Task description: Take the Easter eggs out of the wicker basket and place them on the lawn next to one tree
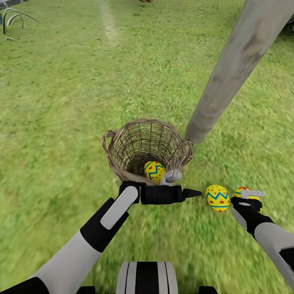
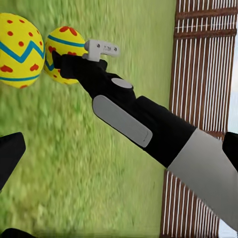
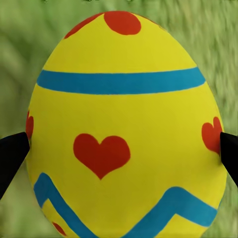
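The brown wicker basket (image 1: 122, 143) stands on the lawn (image 1: 61, 102) at the foot of the tree's pale grey trunk (image 1: 241, 69). One yellow Easter egg (image 1: 154, 170) lies inside it. A second egg (image 1: 217, 198) (image 2: 19, 49) rests on the grass right of the basket. My right gripper (image 1: 247, 198) (image 2: 74, 55) (image 3: 124, 153) is shut on the third egg (image 1: 241, 191) (image 2: 63, 39) (image 3: 124, 99), low over the grass beside the second one. My left gripper (image 1: 185, 184) reaches across the basket's near rim, open and holding nothing.
A spiky green plant (image 1: 12, 18) grows at the far left. A brown slatted fence (image 2: 203, 74) shows behind my right arm in the left wrist view. My own base (image 1: 147, 277) sits at the near edge. Open grass lies to the left.
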Robot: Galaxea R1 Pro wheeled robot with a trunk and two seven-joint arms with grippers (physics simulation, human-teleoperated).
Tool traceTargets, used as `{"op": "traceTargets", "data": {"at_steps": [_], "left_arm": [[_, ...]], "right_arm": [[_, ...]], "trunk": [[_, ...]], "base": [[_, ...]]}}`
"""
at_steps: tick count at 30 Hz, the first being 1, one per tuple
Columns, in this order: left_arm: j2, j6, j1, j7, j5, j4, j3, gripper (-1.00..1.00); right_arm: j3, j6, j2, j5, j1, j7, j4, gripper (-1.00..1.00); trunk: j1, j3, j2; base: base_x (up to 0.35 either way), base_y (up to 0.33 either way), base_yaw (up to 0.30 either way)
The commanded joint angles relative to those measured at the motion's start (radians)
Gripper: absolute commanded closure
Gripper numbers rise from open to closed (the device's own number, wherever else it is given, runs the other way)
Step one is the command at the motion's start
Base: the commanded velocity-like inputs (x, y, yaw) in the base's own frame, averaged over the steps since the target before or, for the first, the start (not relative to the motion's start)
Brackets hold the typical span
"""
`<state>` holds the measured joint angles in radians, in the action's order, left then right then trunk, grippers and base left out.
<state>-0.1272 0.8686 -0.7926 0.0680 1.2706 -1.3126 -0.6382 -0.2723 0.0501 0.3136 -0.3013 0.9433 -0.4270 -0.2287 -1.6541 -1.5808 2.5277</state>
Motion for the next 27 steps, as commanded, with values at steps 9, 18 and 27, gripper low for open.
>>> {"op": "traceTargets", "data": {"at_steps": [9,18,27], "left_arm": [[0.0,0.003,0.0,0.007,0.01,-0.002,-0.012,-1.0],[0.0,0.003,0.0,0.007,0.01,-0.002,-0.012,-1.0],[0.0,0.003,0.0,0.007,0.01,-0.002,-0.012,-1.0]], "right_arm": [[-0.007,0.008,0.001,-0.008,0.015,-0.007,-0.011,1.0],[-0.008,0.003,0.003,-0.007,0.015,-0.007,-0.016,1.0],[-0.005,0.004,0.002,-0.007,0.015,-0.009,-0.033,1.0]], "trunk": [[-0.004,-0.035,0.002],[-0.005,-0.047,0.003],[-0.005,-0.047,0.003]], "base": [[0.0,0.0,0.0],[0.0,0.0,0.0],[0.0,0.0,0.0]]}}
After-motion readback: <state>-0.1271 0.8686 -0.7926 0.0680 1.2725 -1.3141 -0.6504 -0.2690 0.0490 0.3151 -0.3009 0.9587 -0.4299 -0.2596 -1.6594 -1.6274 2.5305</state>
